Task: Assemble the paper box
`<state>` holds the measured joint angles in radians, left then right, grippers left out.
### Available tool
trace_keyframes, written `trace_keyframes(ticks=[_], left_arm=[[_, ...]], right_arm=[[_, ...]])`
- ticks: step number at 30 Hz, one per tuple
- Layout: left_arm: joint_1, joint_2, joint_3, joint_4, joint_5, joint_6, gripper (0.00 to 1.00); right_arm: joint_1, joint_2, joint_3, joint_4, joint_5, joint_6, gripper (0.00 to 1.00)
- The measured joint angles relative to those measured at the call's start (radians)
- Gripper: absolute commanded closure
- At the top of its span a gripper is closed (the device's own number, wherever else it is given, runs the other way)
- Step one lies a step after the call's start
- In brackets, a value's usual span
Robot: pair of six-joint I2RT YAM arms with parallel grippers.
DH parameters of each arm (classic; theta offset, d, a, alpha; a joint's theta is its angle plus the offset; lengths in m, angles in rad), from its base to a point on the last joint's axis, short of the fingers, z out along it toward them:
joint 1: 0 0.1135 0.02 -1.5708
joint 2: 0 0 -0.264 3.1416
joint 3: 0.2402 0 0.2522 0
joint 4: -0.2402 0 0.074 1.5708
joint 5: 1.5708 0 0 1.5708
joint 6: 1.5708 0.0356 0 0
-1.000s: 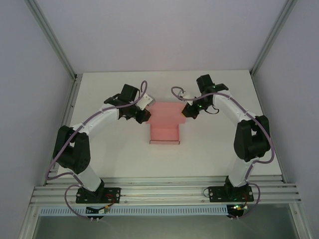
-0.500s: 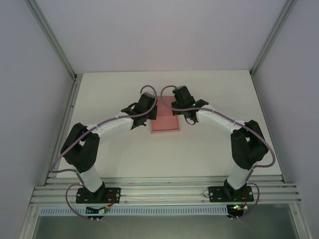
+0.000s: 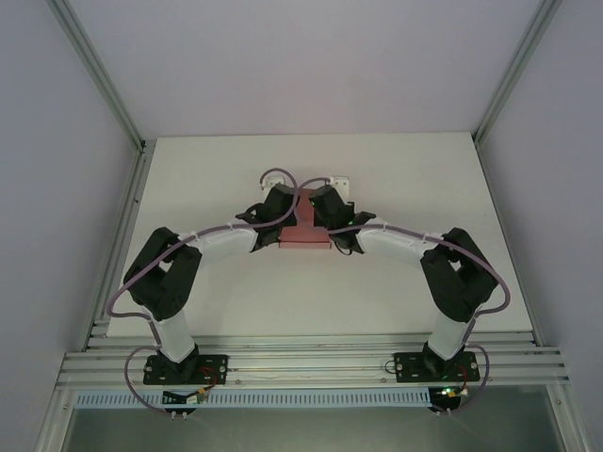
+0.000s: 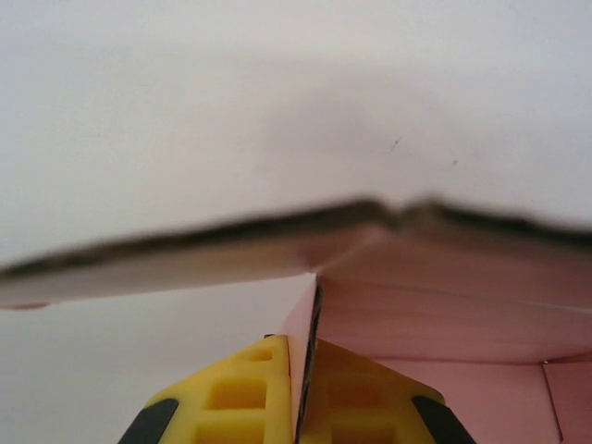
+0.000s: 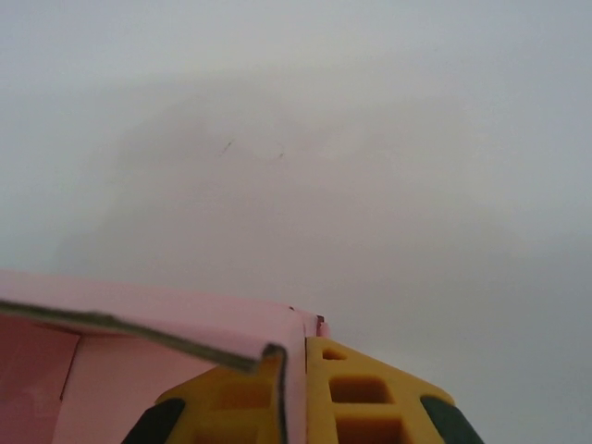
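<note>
The pink paper box [image 3: 304,234] lies at the middle of the white table, squeezed between the two wrists, with only a narrow strip showing from above. My left gripper [image 3: 288,215] is at its left side and my right gripper [image 3: 322,215] at its right. In the left wrist view my left gripper [image 4: 303,365] is shut on an upright pink side wall of the paper box [image 4: 444,296], thin card pinched between the yellow fingers [image 4: 236,402]. In the right wrist view my right gripper [image 5: 296,375] is likewise shut on the opposite wall of the paper box [image 5: 139,319].
The white table [image 3: 405,169] spreads bare around the box. Grey walls and aluminium posts [image 3: 127,132] close it in on the left, right and back. The arm bases sit on a rail [image 3: 311,363] at the near edge.
Both grippers have swung inward towards each other from the sheet's outer edges. The wide flat pink sheet has folded up into a narrow shape held between them.
</note>
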<state>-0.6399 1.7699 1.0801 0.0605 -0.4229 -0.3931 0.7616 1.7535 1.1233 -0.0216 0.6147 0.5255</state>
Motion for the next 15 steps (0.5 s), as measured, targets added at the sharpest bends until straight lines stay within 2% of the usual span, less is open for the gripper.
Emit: trace_keyframes(ticks=[10, 15], left_arm=[[-0.008, -0.105, -0.217, 0.203, 0.018, 0.027, 1.00], [-0.011, -0.117, -0.293, 0.319, 0.035, 0.053, 0.92]], right_arm=[[0.089, -0.034, -0.215, 0.313, 0.113, 0.001, 0.96], [0.111, -0.036, -0.298, 0.454, 0.146, -0.031, 0.97]])
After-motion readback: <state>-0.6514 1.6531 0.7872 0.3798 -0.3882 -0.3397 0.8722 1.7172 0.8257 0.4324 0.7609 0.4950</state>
